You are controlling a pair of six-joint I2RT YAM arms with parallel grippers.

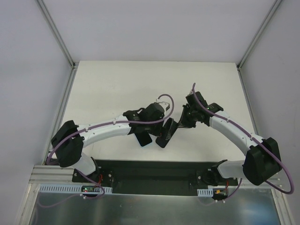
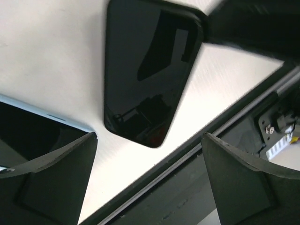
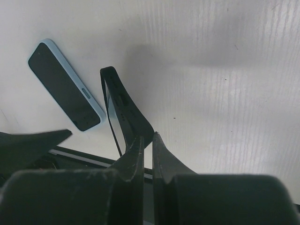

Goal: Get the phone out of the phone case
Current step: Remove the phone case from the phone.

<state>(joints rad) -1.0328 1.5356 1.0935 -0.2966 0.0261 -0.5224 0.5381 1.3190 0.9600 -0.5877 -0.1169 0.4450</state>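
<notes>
One phone on table, case with another in R fingers

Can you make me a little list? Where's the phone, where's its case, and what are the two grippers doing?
one phone: light blue, lying flat on the table, dark face up
case: black, with another phone still in it, tilted up, apart from the light blue phone
left gripper: open, holding nothing
right gripper: shut on the case's edge
job: not done yet
</notes>
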